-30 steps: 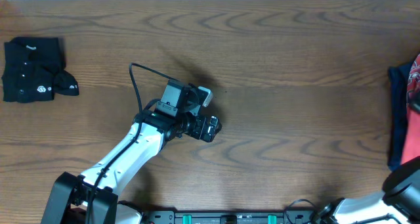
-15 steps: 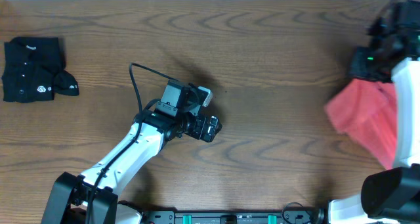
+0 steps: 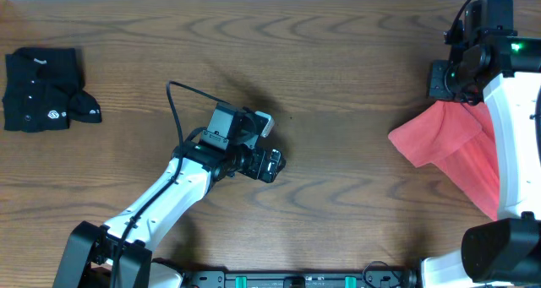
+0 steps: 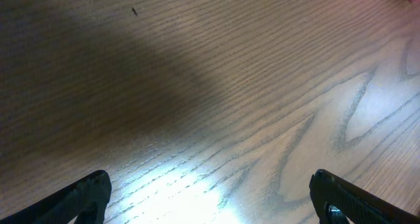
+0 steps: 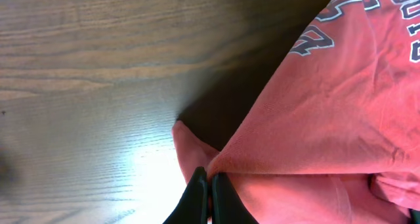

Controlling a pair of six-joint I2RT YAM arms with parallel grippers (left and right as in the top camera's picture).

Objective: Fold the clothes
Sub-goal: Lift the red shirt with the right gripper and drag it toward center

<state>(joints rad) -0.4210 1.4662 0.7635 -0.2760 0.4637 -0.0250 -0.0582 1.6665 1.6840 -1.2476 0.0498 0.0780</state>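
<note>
One edge taken — coral T-shirt (image 3: 448, 140) right.

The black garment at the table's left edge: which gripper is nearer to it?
Left. The left gripper hovers open over the middle of the table, to the right of the black garment. The right gripper is at the far right edge, shut on the coral-red T-shirt.

Buttoned shirt (image 3: 38, 89) on table (image 3: 355, 51), far left; T-shirt (image 3: 444, 140) at right edge — well apart
</note>
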